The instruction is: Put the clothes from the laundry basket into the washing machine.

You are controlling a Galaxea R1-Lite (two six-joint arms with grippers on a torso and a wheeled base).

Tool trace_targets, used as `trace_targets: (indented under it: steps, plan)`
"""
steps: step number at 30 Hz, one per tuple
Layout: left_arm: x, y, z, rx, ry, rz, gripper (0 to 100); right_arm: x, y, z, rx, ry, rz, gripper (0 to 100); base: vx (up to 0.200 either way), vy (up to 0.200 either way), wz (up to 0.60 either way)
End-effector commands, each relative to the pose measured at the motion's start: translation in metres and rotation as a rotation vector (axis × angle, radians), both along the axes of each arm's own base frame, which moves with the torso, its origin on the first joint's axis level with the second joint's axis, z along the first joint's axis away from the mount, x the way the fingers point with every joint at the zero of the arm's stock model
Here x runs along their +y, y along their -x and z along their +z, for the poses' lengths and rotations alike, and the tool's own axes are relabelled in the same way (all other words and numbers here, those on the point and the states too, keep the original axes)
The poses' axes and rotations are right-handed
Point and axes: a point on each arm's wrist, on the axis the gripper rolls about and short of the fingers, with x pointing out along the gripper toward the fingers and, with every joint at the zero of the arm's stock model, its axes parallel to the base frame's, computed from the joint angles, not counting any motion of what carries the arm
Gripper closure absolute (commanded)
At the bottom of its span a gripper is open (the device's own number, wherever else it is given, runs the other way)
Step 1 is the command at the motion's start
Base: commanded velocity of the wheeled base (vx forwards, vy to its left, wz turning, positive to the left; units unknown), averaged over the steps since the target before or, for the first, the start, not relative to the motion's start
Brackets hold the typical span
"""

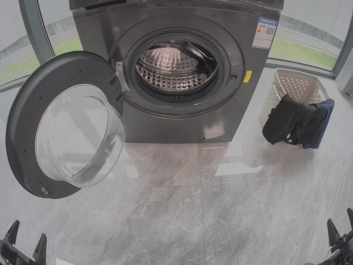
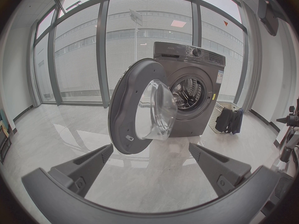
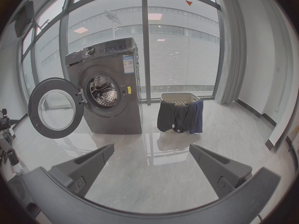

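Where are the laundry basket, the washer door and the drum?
laundry basket (image 1: 294, 87), head view, on its perforated inner wall.
washer door (image 1: 20, 129), head view, on its dark outer ring.
drum (image 1: 169, 80), head view, on its perforated metal wall.

The pale grey marble floor (image 1: 202, 210) lies open before me up to the dark grey front-loading washing machine (image 1: 161, 129). Its round glass-windowed door (image 1: 22, 129) stands swung wide on my left, jutting over the floor. The drum mouth (image 1: 176, 70) is unblocked. At right, dark clothes (image 1: 290, 120) hang over the front rim of the white perforated plastic basket (image 1: 298, 87).
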Motion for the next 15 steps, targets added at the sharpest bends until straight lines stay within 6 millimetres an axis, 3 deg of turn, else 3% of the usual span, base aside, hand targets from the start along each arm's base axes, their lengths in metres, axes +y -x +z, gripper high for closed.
trace_targets:
  steps: [1,6,15]
  plan:
    - [0.0000,-0.0005,-0.0047,0.007,0.000,0.001,0,0.0005,0.0032,-0.0042,-0.034,0.011,0.006,0,0.000,0.000,0.00]
    - [0.0000,-0.0005,-0.0047,0.007,0.003,0.001,0,0.0008,0.0027,-0.0065,-0.024,0.023,0.022,0,0.000,0.000,0.00]
    - [0.0000,-0.0005,-0.0047,0.007,0.000,0.002,0,0.0008,0.0029,-0.0066,-0.027,0.031,0.027,0,0.000,-0.200,0.00]
